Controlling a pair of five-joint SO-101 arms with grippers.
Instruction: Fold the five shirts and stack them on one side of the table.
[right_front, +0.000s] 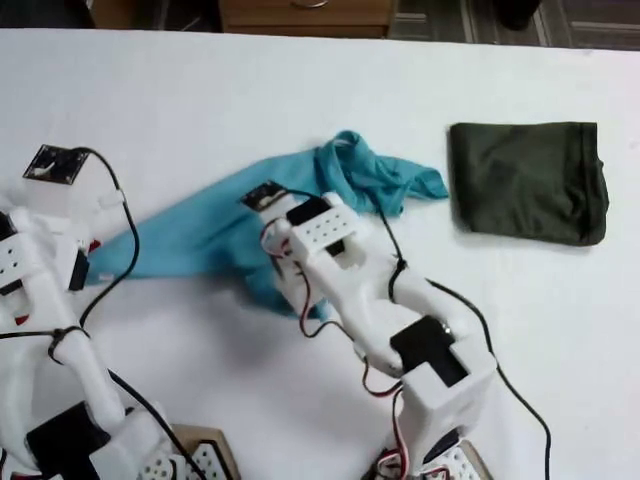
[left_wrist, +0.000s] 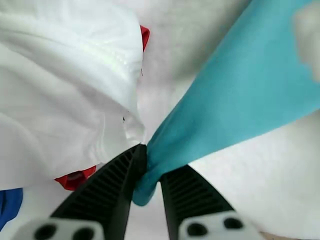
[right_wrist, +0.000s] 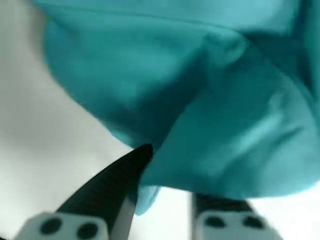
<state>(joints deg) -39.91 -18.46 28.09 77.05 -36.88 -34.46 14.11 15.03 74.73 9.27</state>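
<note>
Cloth of the teal shirt (right_front: 200, 235) lies stretched across the table (right_front: 200, 90), one corner clamped in the left gripper (left_wrist: 148, 175), its near edge between the right gripper's open fingers, a folded dark green shirt (right_front: 528, 182) well apart rightward.

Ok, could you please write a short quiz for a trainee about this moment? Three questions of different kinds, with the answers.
1. True or false: the dark green shirt lies folded on the table.
2. What does the left claw pinch?
A) a corner of the blue shirt
B) the dark green shirt
C) a cable
3. Fill in the colour: in the left wrist view, a ___ garment lies next to the blue shirt.

Key: 1 true; 2 A; 3 white.
</note>
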